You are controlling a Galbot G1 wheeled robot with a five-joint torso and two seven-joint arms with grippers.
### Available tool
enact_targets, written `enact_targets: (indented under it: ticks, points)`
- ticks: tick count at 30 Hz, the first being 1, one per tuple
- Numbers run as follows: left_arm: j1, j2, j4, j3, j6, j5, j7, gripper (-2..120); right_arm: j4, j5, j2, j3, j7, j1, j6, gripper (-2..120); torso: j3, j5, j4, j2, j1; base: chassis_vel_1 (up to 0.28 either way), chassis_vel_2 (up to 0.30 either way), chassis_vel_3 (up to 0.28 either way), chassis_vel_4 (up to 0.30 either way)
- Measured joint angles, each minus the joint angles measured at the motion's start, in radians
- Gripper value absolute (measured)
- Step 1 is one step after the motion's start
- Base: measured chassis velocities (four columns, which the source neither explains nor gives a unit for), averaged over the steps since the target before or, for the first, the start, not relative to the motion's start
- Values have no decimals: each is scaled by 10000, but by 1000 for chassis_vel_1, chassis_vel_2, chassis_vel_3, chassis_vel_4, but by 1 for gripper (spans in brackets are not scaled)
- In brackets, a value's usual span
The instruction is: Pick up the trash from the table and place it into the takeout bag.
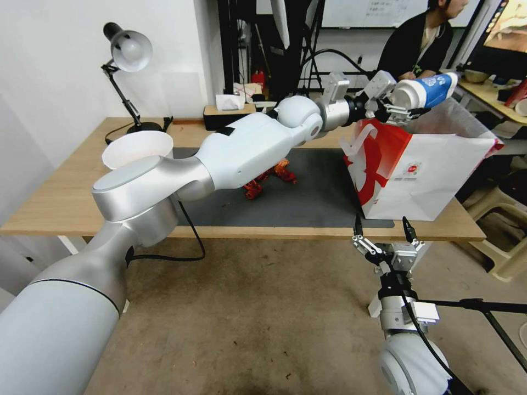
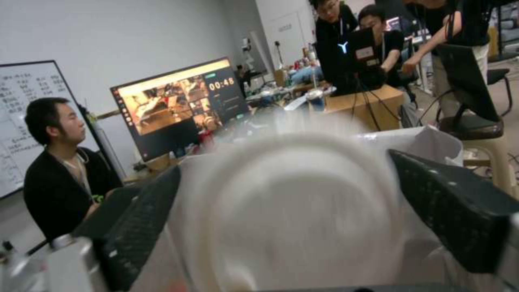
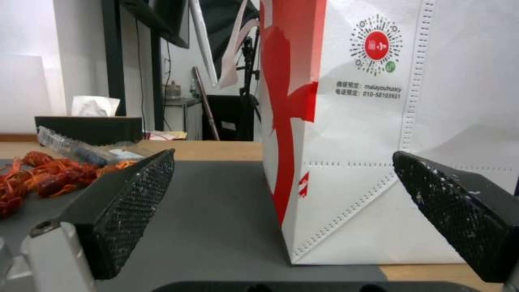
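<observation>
We see the left hand (image 1: 396, 107) releasing the blue cup (image 1: 425, 92) above the bag (image 1: 425, 170); the right hand (image 1: 384, 233), released, waits below the bag at the tabletop (image 1: 66, 203) edge.

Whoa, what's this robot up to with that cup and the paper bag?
It is clearing a table of trash. Its left gripper is letting go of a white-lidded blue cup above the open top of the takeout bag standing on the table's right end. The right gripper waits open at the near edge. Some red leftovers lie on the grey mat.
</observation>
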Motion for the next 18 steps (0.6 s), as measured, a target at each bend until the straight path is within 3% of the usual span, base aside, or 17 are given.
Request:
enact_targets:
  ticks: [9, 16, 18]
  points:
    - [113, 197, -243, -181, 12, -59, -255, 100, -33, 0, 2, -31, 0, 33, 0, 100, 0, 0, -2, 0, 0, 0, 0, 0, 0]
    - [608, 878, -916, -957, 31, -741, -1290, 100, -31, 5, -11, -21, 6, 22, 0, 100, 0, -2, 0, 0, -1, 0, 0, 0, 0]
    - [925, 1375, -1337, -1275, 32, -937, -2004, 100, -32, 8, -11, -20, 7, 24, -1, 100, 0, -3, 1, 0, -1, 0, 0, 0, 0]
